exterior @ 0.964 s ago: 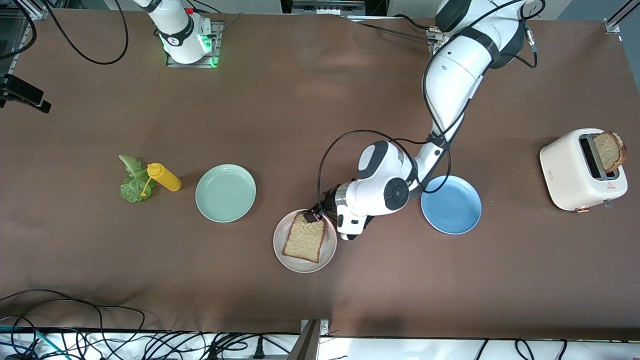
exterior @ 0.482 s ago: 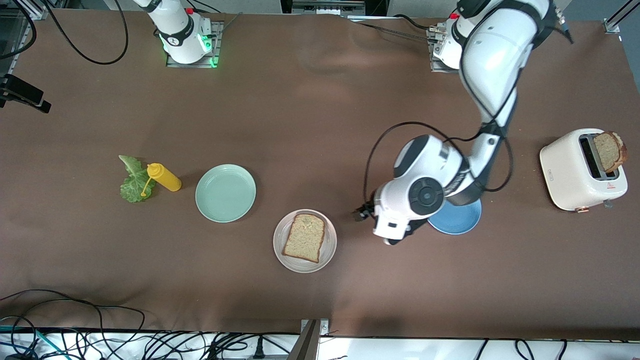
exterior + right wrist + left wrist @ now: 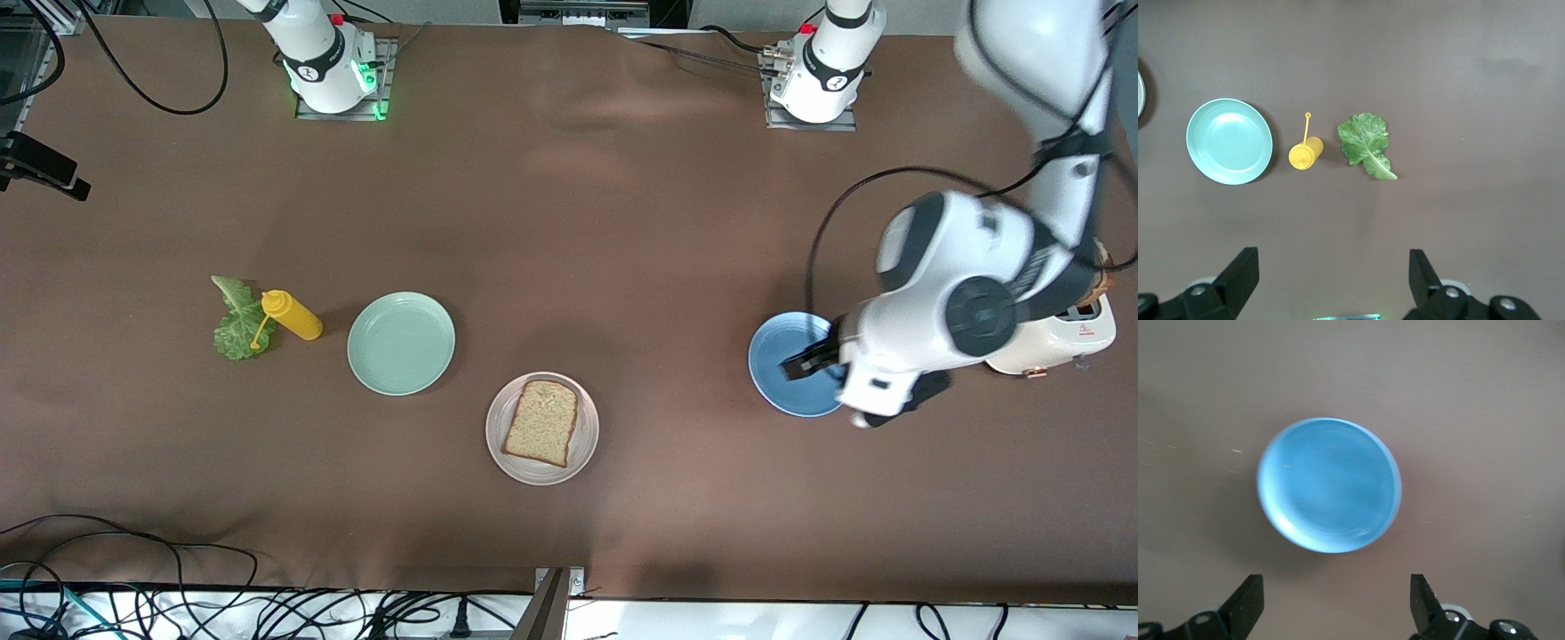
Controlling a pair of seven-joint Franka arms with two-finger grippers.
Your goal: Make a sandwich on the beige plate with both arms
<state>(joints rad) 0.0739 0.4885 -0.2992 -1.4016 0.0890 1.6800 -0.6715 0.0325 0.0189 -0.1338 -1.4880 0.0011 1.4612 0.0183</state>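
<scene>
Beige plate (image 3: 582, 444) holds one slice of toast (image 3: 541, 422) mid-table. The left gripper (image 3: 805, 363) hangs over the blue plate (image 3: 773, 373), fingers apart and empty. The right gripper (image 3: 1331, 283), also spread, waits high at the far left edge.

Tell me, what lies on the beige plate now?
One brown toast slice lies flat on the beige plate. No lettuce or second slice is on it. What is under the slice cannot be seen.
</scene>
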